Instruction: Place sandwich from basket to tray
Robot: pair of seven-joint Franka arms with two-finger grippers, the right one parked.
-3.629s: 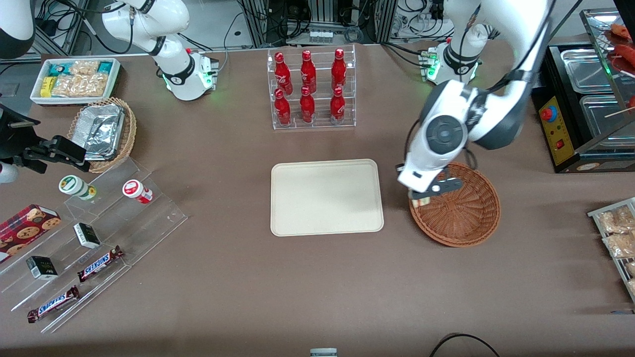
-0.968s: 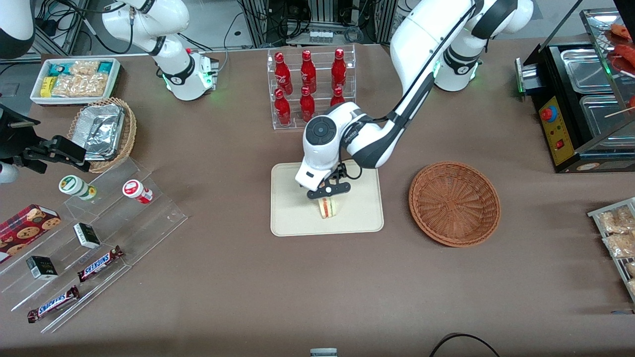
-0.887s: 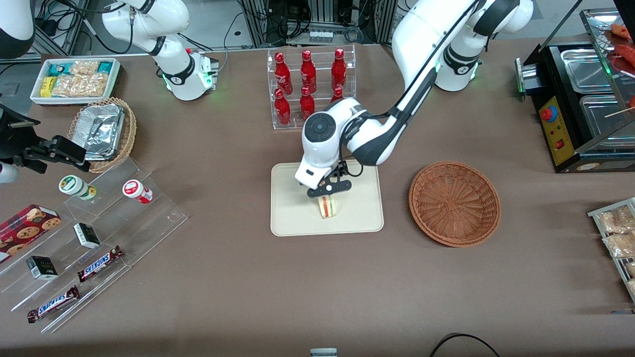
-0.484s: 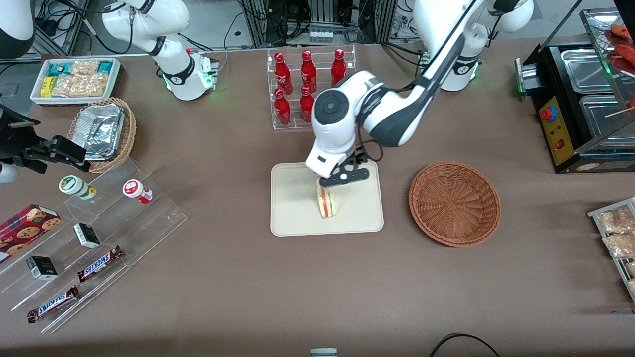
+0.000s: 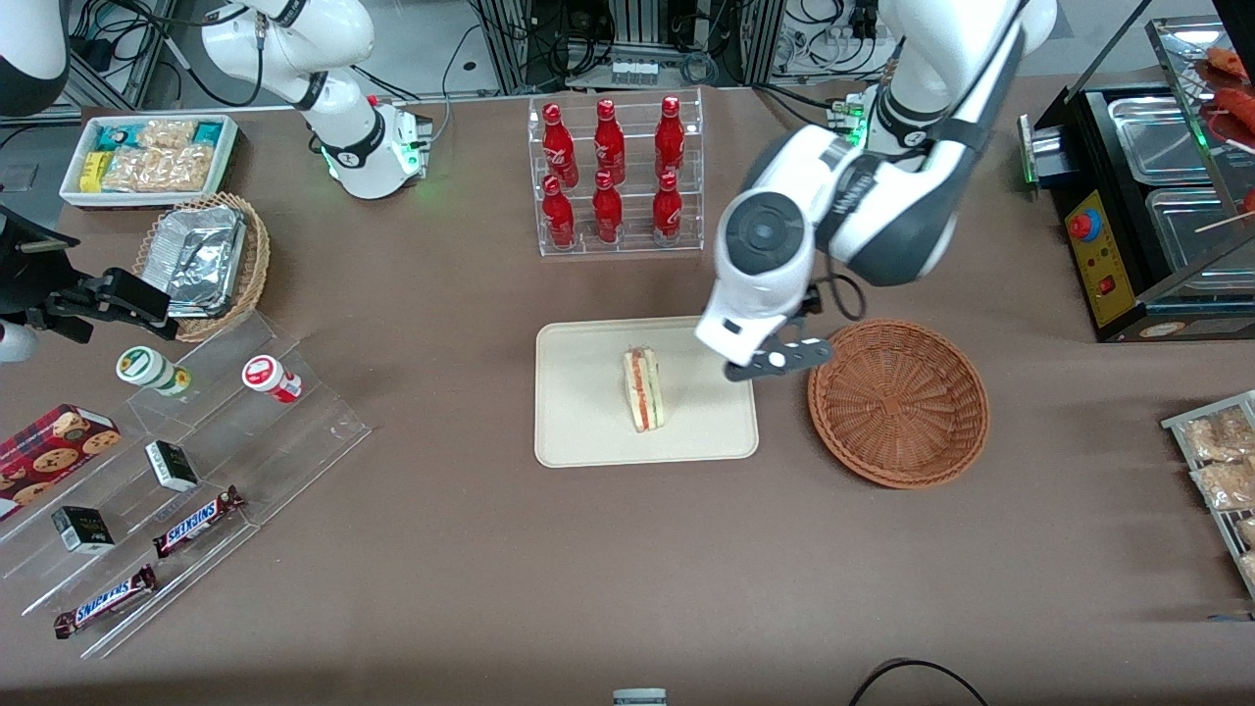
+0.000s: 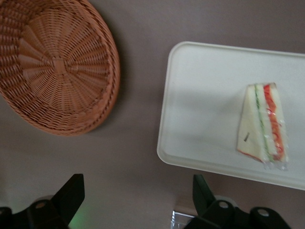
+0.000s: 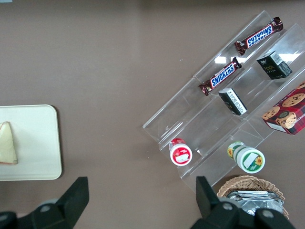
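My gripper [image 5: 775, 361] hangs open and empty above the tray [image 5: 578, 431] edge nearest the basket [image 5: 899, 403]. The sandwich [image 5: 643, 388] lies on the tray, filling stripes showing.

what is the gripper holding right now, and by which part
Nothing. The gripper hangs open and empty between the tray and the basket; the sandwich lies free on the tray.

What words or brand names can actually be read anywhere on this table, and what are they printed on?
"SNICKERS": on each of the two chocolate bars lying on the clear stepped stand.
Red bottles, small dark cartons, cookie box, round-lidded cups: print too small to read.
Sandwich on the tray: small dark mark, unreadable.
Gripper, open above the tray's edge: no text.
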